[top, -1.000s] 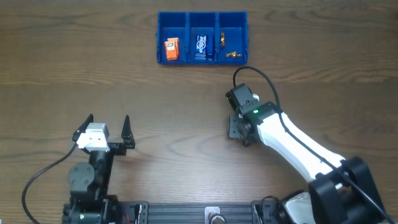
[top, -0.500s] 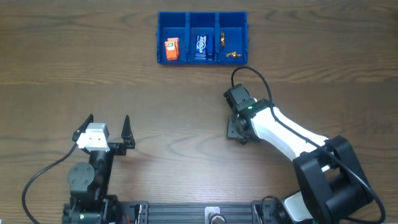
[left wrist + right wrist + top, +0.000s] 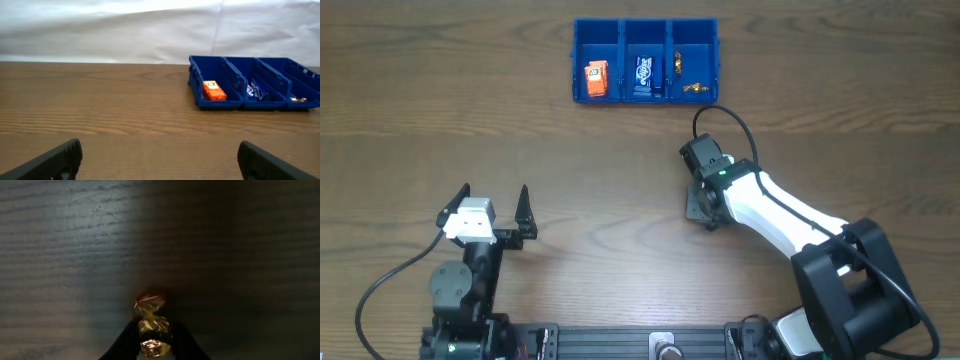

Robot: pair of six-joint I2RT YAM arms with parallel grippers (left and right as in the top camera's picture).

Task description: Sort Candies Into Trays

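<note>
Three open compartments divide the blue plastic tray [image 3: 622, 45], seen from above at the far side of the wood-grain table [image 3: 420, 110]. An orange candy [image 3: 596, 78], boxy and flat, lies in the tray's left compartment. A blue-wrapped candy [image 3: 644, 70] is in the middle one and two small gold candies [image 3: 692, 88] in the right. The right gripper [image 3: 705, 207] is low over the table, well apart from the tray on the arm-base side and roughly in line with its right compartment. The left gripper [image 3: 494, 192] sits farther from the tray, off toward its left end, with its fingers spread wide and nothing between them.

From the left wrist, the tray's rigid walls stand straight and upright, and its long side runs across the view.

From the right wrist, two dark fingers [image 3: 122, 345] pinch a gold foil candy [image 3: 154, 329], crinkled and shiny against matte wood grain. Its long axis runs in line with the fingers, and a twisted, red-tinged end points out past the fingertips. Whether it touches the table cannot be told.
</note>
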